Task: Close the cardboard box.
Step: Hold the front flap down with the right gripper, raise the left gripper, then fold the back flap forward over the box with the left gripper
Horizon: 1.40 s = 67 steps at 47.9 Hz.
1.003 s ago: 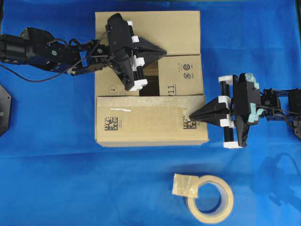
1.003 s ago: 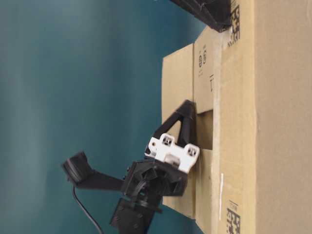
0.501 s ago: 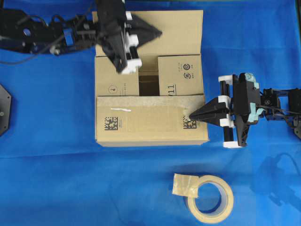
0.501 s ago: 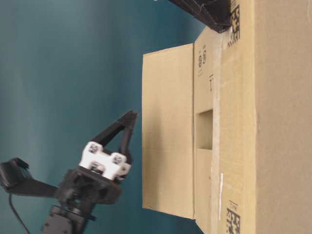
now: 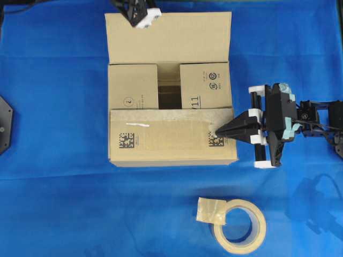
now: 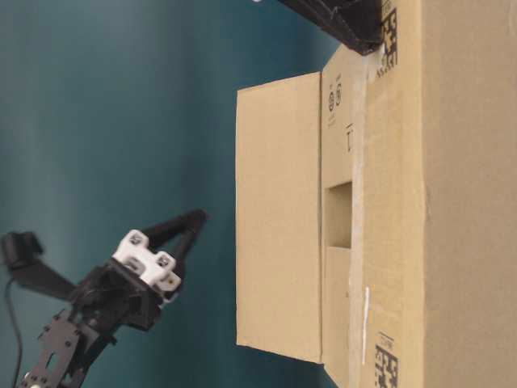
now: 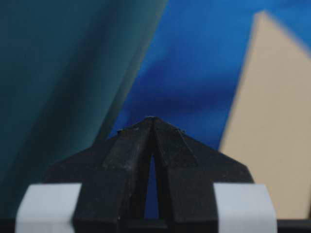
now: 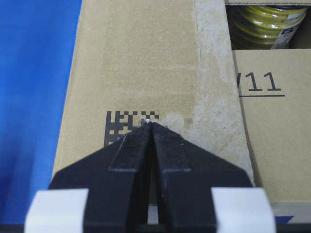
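The cardboard box stands mid-table. Its near flap lies folded flat, and both short side flaps are folded in with a gap between them. The far flap stands up, unfolded. My right gripper is shut, and its tip rests on the printed barcode at the near flap's right end. My left gripper is shut on nothing and hovers behind and apart from the far flap. In the overhead view only a part of it shows at the top edge.
A roll of beige tape with a loose end lies on the blue cloth in front of the box. Something yellow shows inside the box through the gap. A black mount sits at the left edge.
My left gripper has lifted off the side flaps and pulled back beyond the far flap. The far flap has swung up to stand taller. The right gripper has not moved.
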Motion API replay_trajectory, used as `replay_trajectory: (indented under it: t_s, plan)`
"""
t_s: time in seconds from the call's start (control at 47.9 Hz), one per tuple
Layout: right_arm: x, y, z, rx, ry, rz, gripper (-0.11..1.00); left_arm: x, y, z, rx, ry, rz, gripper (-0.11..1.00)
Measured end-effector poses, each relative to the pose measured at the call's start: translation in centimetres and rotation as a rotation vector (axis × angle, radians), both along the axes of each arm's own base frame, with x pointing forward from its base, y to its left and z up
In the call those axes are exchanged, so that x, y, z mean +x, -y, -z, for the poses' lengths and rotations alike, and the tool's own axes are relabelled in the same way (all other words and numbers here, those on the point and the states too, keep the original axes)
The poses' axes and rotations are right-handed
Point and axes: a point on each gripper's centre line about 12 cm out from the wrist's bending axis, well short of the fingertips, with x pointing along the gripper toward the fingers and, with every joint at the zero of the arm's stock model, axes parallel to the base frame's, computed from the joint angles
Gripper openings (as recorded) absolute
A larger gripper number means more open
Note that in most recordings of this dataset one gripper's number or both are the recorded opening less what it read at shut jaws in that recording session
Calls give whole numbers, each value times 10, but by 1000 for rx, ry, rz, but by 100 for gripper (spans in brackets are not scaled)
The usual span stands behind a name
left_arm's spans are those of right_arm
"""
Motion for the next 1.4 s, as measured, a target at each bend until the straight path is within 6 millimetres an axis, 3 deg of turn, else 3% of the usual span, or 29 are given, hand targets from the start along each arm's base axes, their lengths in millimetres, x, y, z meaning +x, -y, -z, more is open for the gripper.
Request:
replay_trajectory:
  t_s: [0.104, 0.397, 0.794, 1.107, 1.4]
  plan:
    - [0, 0, 0, -2, -1, -2, 0, -1, -8, 7, -41, -88, -6, 0]
    - [0, 1, 0, -3, 2, 2, 0, 0, -6, 31, -136, -233, -3, 0]
    - [1, 3, -1, -3, 5, 8, 0, 8, 15, 24, -157, -276, 44, 0]
    - [1, 4, -1, -5, 5, 9, 0, 7, 43, 2, -168, -259, 77, 0]
    - [2, 6, -2, -6, 14, 18, 0, 1, 99, 8, -185, -267, 168, 0]
